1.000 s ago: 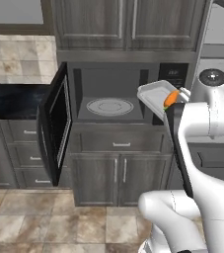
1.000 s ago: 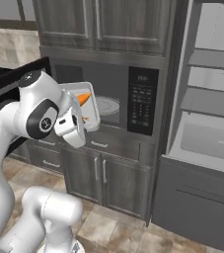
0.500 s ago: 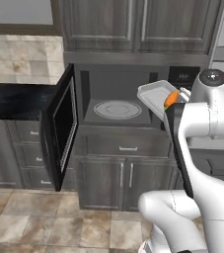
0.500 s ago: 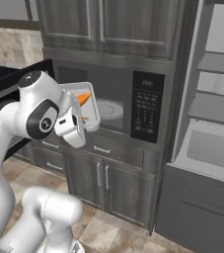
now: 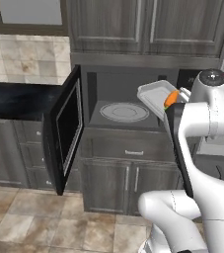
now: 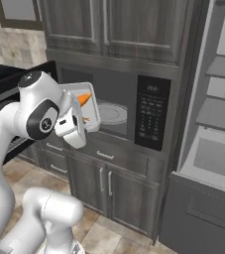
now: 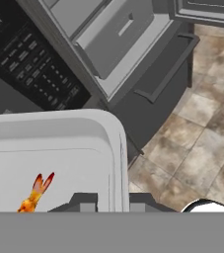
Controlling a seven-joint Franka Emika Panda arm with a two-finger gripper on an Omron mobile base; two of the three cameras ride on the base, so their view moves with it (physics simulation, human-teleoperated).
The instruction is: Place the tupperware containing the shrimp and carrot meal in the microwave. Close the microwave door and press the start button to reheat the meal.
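The tupperware [image 5: 154, 95] hangs tilted in the air just right of the microwave [image 5: 123, 94] cavity, level with it. An orange carrot [image 5: 170, 98] lies in the tray. My gripper [image 7: 114, 202] is shut on the tupperware [image 7: 59, 148], one finger on each side of its side wall, with a shrimp piece [image 7: 36, 190] lying inside. From the right, the tupperware [image 6: 85, 105] and carrot [image 6: 84, 98] sit in front of the cavity. The microwave door [image 5: 64, 131] stands swung open to the left. The round turntable plate [image 5: 124, 111] is bare. The keypad panel [image 6: 151, 116] is to the right.
Wood-grain cabinets [image 5: 143, 27] sit above the microwave, with drawers and doors [image 5: 126, 173] below. A black counter [image 5: 15, 96] runs to the left behind the open door. Open grey shelves and drawers [image 6: 218, 129] stand to the right. The floor is tiled [image 5: 29, 217].
The whole scene has slid to the right in both base views, so the base has driven. The arm and the held tupperware keep their pose relative to the cameras.
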